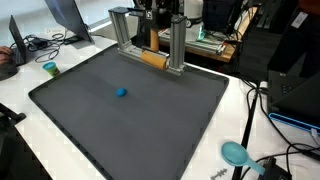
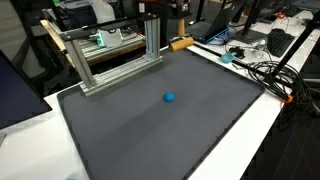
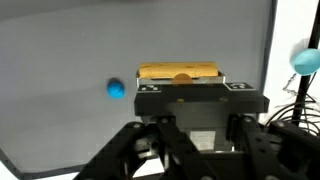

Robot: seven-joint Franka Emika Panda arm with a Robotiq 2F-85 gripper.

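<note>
End effector [image 3: 192, 88] seemingly snug around wooden handle [image 3: 180, 72]

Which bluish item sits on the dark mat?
The small blue ball; the teal scoop and teal cup lie off the mat.

Gripper [image 3: 193, 88]: black all over, boxy, with squared edges.
Centre plate [image 3: 205, 140]: pale grey rectangle set into the body.
Fingertips [image 3: 150, 90]: two black blocks above the centre plate, each with small white marks.
Linkages [image 3: 120, 150]: black angled bars on either side of the centre plate.
</note>
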